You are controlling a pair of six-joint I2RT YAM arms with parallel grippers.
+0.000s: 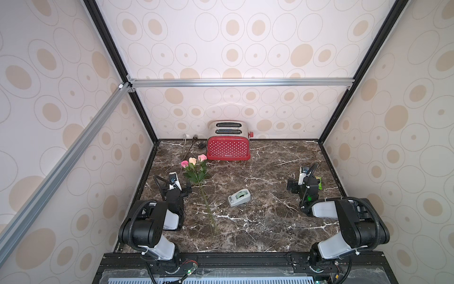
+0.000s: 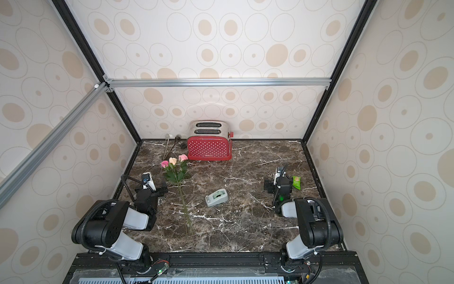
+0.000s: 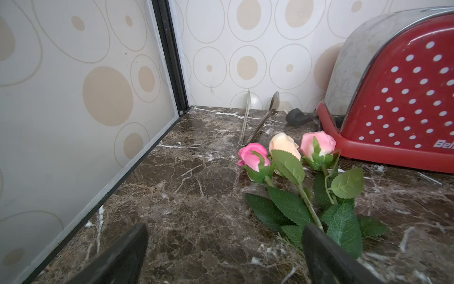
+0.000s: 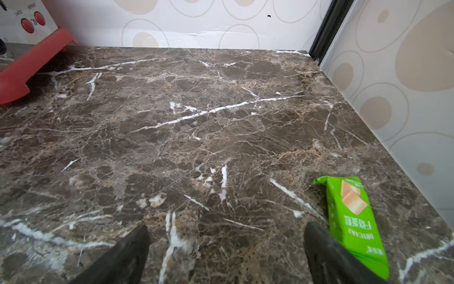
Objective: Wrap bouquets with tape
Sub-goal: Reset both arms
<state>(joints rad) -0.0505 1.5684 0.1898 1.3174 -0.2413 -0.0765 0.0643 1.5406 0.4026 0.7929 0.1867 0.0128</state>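
The bouquets are three roses, two pink and one peach, lying flat on the left half of the marble table with their thin stems running toward the front edge; they also show as the roses and, in the left wrist view, the roses. The tape sits in a grey dispenser near the table's middle, the same dispenser in both top views. My left gripper hovers open just left of the leaves, holding nothing. My right gripper is open over bare marble at the right.
A red dotted toaster stands at the back wall, with metal tongs and a black plug to its left. A bright green packet lies beside the right gripper, near the right wall. Walls enclose three sides.
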